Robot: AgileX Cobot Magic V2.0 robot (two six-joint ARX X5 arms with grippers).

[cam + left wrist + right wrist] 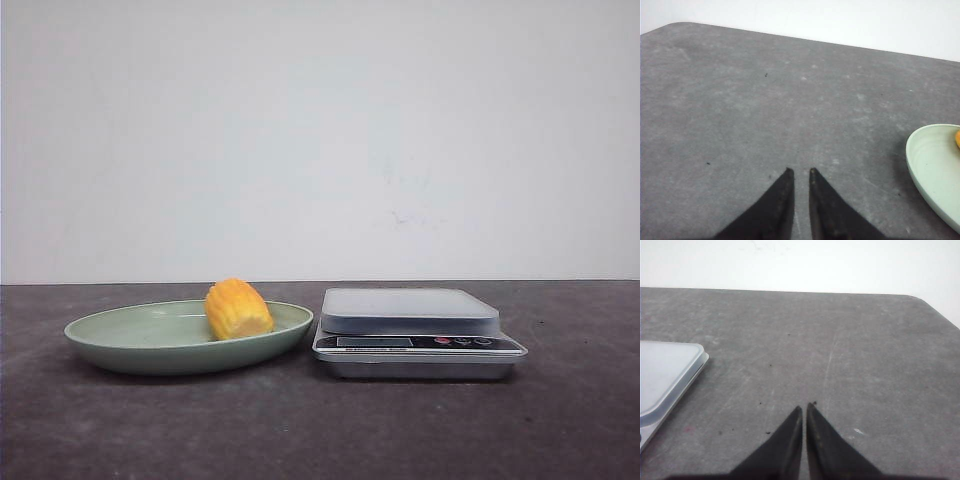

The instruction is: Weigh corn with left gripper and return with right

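Right now the corn (238, 309) lies inside the green plate (120, 340), just left of the scale (415, 335) on the dark worktop (300, 430). Both the left hand (800, 171) and right hand (804, 406) hang over bare worktop, fingers nearly together, holding nothing.

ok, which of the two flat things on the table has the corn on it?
The green plate, left of the scale; the corn rests in it. The scale's platform is bare.
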